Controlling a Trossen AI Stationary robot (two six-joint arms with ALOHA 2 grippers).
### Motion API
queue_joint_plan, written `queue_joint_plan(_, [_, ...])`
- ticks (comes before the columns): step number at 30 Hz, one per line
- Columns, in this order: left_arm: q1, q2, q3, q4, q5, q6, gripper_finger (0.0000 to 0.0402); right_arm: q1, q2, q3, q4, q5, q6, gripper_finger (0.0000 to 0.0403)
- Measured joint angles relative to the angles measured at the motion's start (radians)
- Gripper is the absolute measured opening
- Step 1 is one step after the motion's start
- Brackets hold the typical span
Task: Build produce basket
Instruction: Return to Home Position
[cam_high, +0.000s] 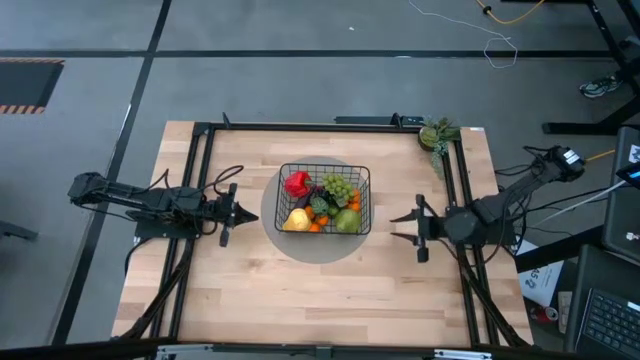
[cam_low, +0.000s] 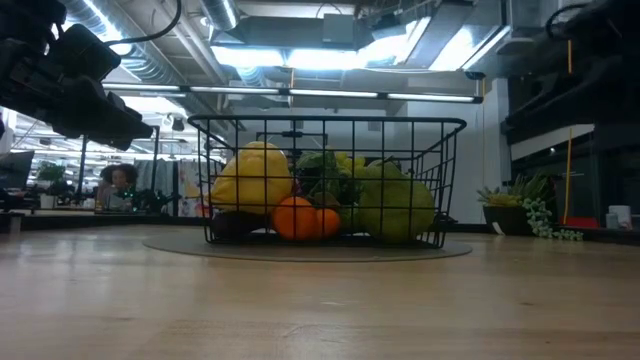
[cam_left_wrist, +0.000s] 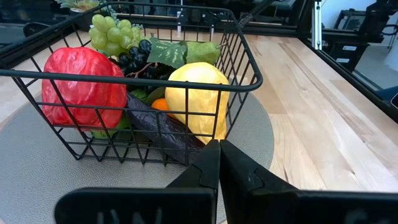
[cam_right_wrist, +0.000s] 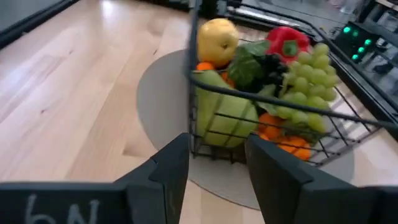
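Here we see the basket (cam_high: 325, 166) standing on a round grey mat (cam_high: 275, 235) at the middle of the wooden table (cam_high: 300, 300), with the produce (cam_high: 325, 205) piled inside it. From above, the red pepper (cam_high: 297, 183) lies in the far left corner and the green grapes (cam_high: 338, 186) in the far right one. The yellow pear (cam_high: 298, 219) fills the near left corner. A large green fruit (cam_high: 347, 220) sits in the near right corner; we think it is a pear, though it could be an apple. Small oranges (cam_high: 318, 225) are tucked among them. In the left wrist view a dark eggplant (cam_left_wrist: 158, 127) lies between the pepper and the yellow pear, and dark grapes (cam_left_wrist: 134, 59) lie just beside the green bunch.

The 2 arms lie low on either side, both pointing at the basket and both apart from it. The left gripper (cam_high: 250, 212) is near the mat's left edge, its 2 fingers (cam_left_wrist: 208, 165) pressed together with nothing between them. The right gripper (cam_high: 395, 227) is right of the mat, with its fingers (cam_right_wrist: 171, 162) spread and empty.

A small potted plant (cam_high: 436, 135) stands at the table's far right corner.
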Motion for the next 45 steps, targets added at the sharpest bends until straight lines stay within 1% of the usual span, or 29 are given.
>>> queue_joint_plan(2, [0.0,0.0,0.0,0.0,0.0,0.0,0.0,-0.027,-0.055,-0.033,0.021,-0.007,0.003,0.0158])
queue_joint_plan(5, [0.0,0.0,0.0,0.0,0.0,0.0,0.0,-0.065,-0.124,-0.063,0.055,0.011,-0.005,0.0158])
queue_joint_plan(10, [0.0,0.0,0.0,0.0,0.0,0.0,0.0,-0.109,-0.213,-0.091,0.09,0.02,-0.057,0.0158])
queue_joint_plan(14, [0.0,0.0,0.0,0.0,0.0,0.0,0.0,-0.118,-0.245,-0.13,0.087,0.018,-0.066,0.0158])
queue_joint_plan(18, [0.0,0.0,0.0,0.0,0.0,0.0,0.0,-0.118,-0.28,-0.175,0.149,0.017,-0.051,0.0158])
queue_joint_plan(25, [0.0,0.0,0.0,0.0,0.0,0.0,0.0,-0.123,-0.332,-0.17,0.181,0.017,-0.021,0.0158])
queue_joint_plan(32, [0.0,0.0,0.0,0.0,0.0,0.0,0.0,-0.19,-0.378,-0.169,0.183,0.019,-0.023,0.0158])
queue_joint_plan(36, [0.0,0.0,0.0,0.0,0.0,0.0,0.0,-0.242,-0.423,-0.169,0.142,0.007,-0.023,0.0158])
queue_joint_plan(42, [0.0,0.0,0.0,0.0,0.0,0.0,0.0,-0.343,-0.569,-0.169,-0.017,-0.013,-0.024,0.0158])
queue_joint_plan(45, [0.0,0.0,0.0,0.0,0.0,0.0,0.0,-0.37,-0.614,-0.169,-0.018,-0.015,-0.023,0.0158])
